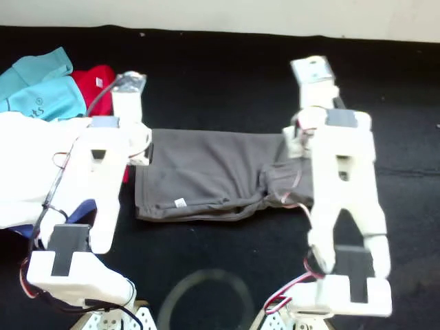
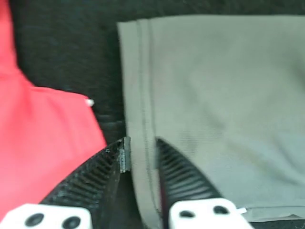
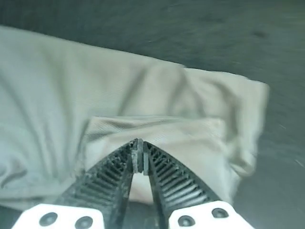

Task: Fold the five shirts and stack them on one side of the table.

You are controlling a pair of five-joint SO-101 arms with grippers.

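One black table [image 1: 227, 82] bears two arms. One grey shirt [image 1: 206, 172] lies at its middle. The high view adds one white shirt [image 1: 27, 165], one teal shirt [image 1: 38, 86] and one red shirt [image 1: 96, 79], heaped left. The wrist views show the left claw [image 2: 140, 152] spread astride the grey hem and the right claw [image 3: 139, 162] pressed together above a folded flap.

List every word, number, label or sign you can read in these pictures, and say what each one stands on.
No text here can be read.
On the teal shirt, a white print: too blurred to read.
On the grey shirt, a small white tag: too small to read.
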